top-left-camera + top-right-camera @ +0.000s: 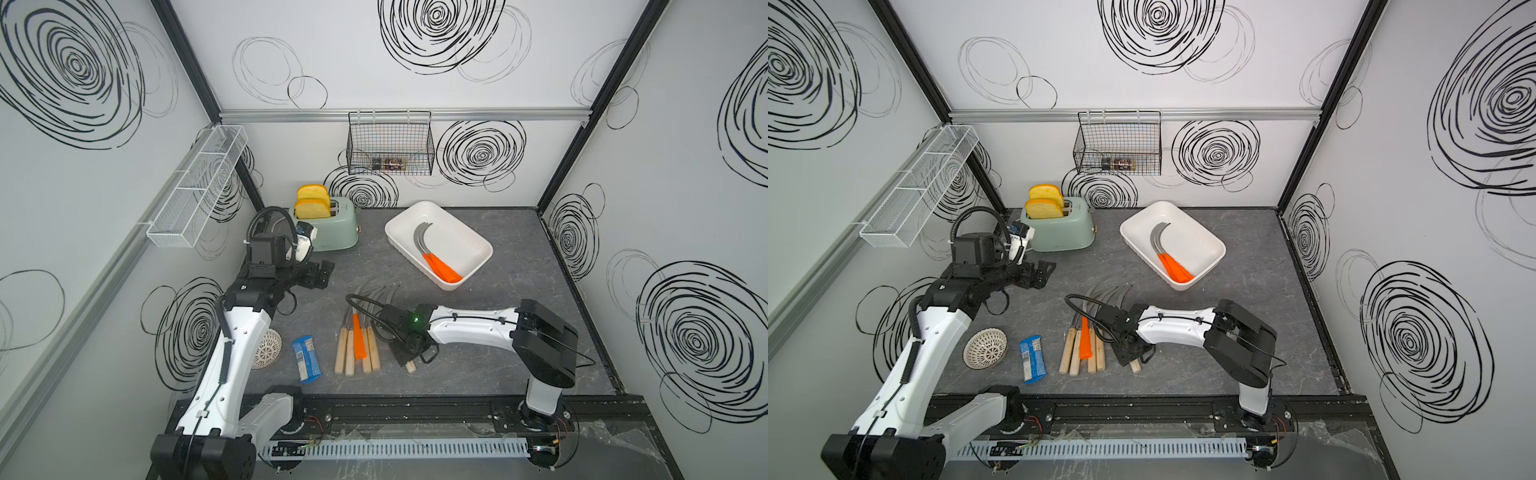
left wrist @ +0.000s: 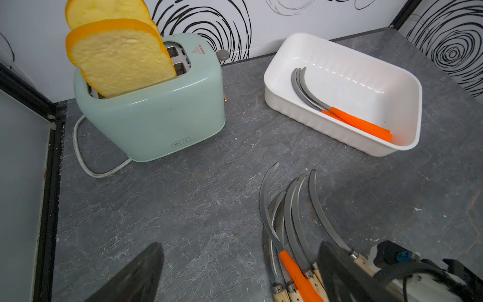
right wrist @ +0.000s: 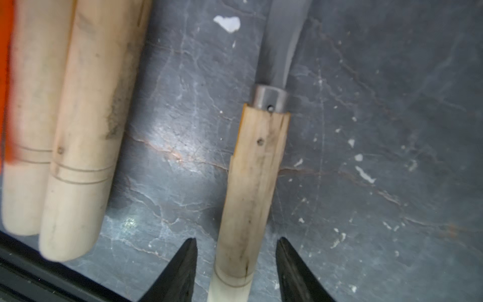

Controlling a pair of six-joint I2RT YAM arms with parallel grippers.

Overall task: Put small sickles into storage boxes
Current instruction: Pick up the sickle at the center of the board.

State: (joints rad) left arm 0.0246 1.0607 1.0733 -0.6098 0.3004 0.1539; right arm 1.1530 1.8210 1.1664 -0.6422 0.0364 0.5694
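Sickle [image 3: 251, 188] lies on the bench [image 3: 366, 157] between parted jaws of the right gripper [image 3: 237, 240], untouched; left gripper [image 2: 240, 245] hangs wide open.

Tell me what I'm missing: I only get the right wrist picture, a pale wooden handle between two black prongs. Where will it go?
Observer: Probably into the white storage box, further back on the table.
Visitor: Anything inside yet?
Observer: Yes, orange-handled sickles lie in it.
Visitor: And the other arm?
Observer: The left gripper hangs open near the toaster, holding nothing.
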